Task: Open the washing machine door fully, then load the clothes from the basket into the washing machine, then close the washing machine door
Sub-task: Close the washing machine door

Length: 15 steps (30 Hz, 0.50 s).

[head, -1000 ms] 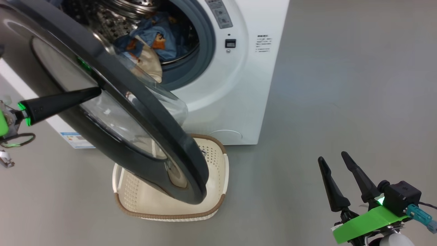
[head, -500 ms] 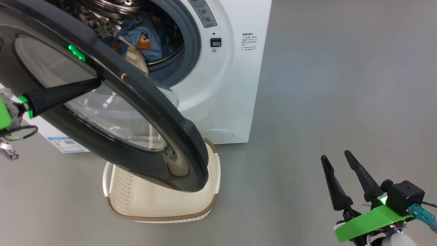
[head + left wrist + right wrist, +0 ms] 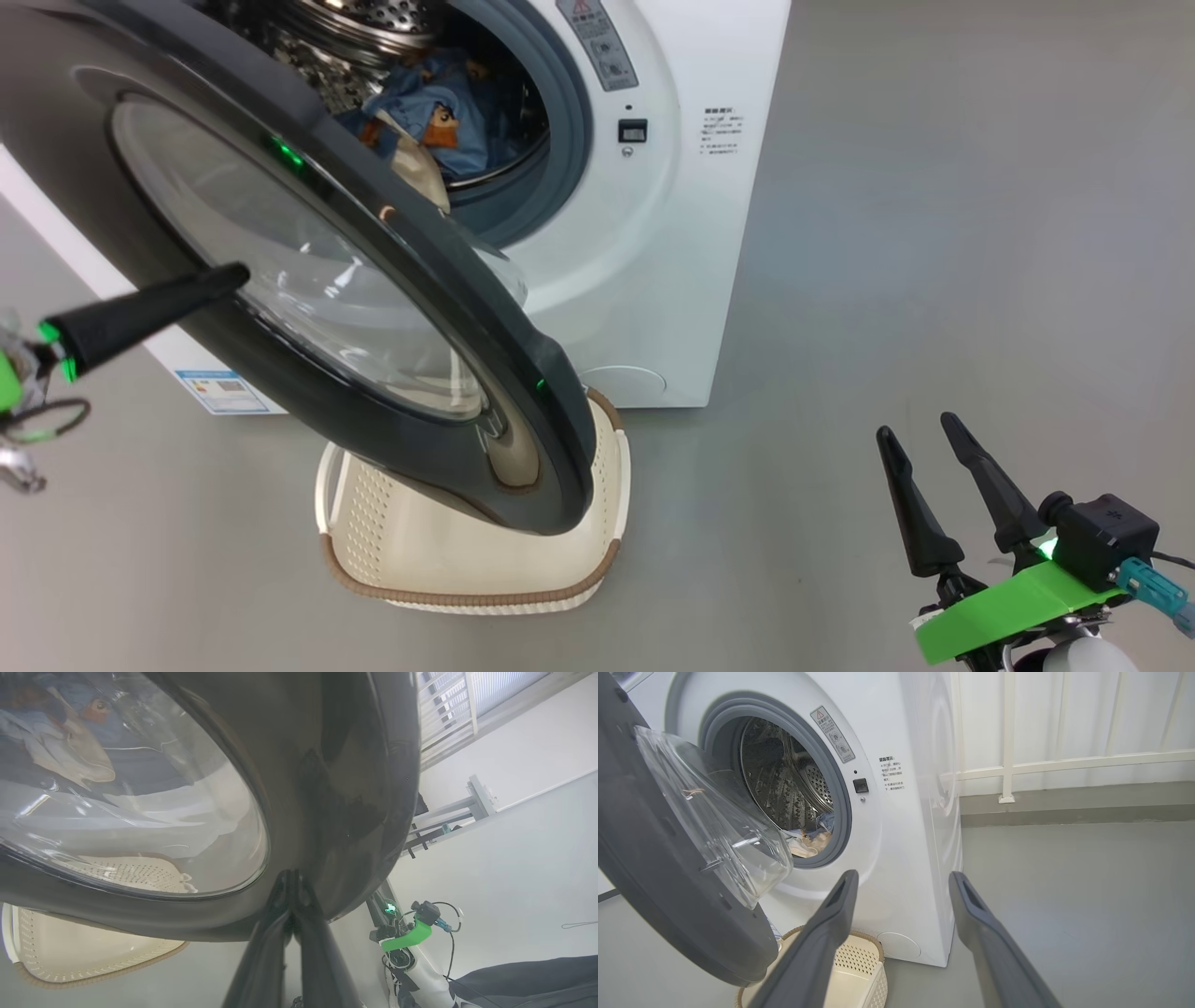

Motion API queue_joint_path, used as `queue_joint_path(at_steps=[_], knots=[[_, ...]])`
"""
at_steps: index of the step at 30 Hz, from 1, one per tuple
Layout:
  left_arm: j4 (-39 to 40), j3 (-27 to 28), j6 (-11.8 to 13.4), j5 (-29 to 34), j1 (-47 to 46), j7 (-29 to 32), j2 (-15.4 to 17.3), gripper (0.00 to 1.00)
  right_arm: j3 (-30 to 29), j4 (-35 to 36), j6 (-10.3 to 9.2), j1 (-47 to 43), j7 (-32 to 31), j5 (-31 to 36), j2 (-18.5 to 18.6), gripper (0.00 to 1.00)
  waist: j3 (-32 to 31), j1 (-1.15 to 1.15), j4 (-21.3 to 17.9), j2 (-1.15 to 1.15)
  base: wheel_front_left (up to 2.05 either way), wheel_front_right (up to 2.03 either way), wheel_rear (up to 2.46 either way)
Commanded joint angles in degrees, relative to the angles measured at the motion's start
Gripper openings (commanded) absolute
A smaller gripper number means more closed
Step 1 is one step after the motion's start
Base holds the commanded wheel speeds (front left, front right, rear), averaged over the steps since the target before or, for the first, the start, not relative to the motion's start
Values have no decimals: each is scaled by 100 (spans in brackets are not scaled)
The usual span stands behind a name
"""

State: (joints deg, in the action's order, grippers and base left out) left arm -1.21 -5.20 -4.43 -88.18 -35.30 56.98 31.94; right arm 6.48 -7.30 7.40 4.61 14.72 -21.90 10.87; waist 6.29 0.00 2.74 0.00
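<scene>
Head view: door [image 3: 308, 289], round, glossy black rim, bulging clear glass (ajar above perforated basket [image 3: 467, 597]); left hand [image 3: 224, 277] clenched, right hand [image 3: 915, 429] released.

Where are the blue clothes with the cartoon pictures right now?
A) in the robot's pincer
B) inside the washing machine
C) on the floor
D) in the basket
B: the clothes lie inside the washing machine, and the visible part of the basket holds no fabric.

Left end effector [image 3: 290, 876] closed, tips touching door [image 3: 355, 788] rim.
</scene>
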Motion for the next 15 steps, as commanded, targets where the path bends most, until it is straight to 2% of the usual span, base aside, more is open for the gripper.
queue_joint_path(at_steps=[1,4,7,9,12,13,14,15], knots=[[124,316,-63,43,43,-85,325,0,119,131,9,-33,28,-25,58,100,-51,0,31,0,0,0,0],[95,373,-101,90,244,-183,330,0,128,135,9,-60,28,-28,61,100,-76,0,36,0,0,0,0],[19,441,-163,176,554,-347,320,13,136,145,9,-92,28,-36,79,100,-100,0,40,0,0,0,0],[-36,488,-201,222,757,-462,302,32,134,151,9,-100,28,-44,99,100,-99,0,36,0,0,0,0],[-125,542,-249,275,1057,-635,246,49,114,165,9,-111,28,-49,121,100,-86,0,23,0,0,0,0],[-153,559,-263,294,1148,-703,221,74,108,170,9,-114,28,-48,126,100,-82,0,18,0,0,0,0],[-180,575,-274,303,1227,-768,191,88,102,174,9,-117,28,-47,131,100,-72,0,14,0,0,0,0],[-211,590,-282,313,1305,-834,161,98,98,178,9,-119,28,-45,136,100,-66,0,8,0,0,0,0]])
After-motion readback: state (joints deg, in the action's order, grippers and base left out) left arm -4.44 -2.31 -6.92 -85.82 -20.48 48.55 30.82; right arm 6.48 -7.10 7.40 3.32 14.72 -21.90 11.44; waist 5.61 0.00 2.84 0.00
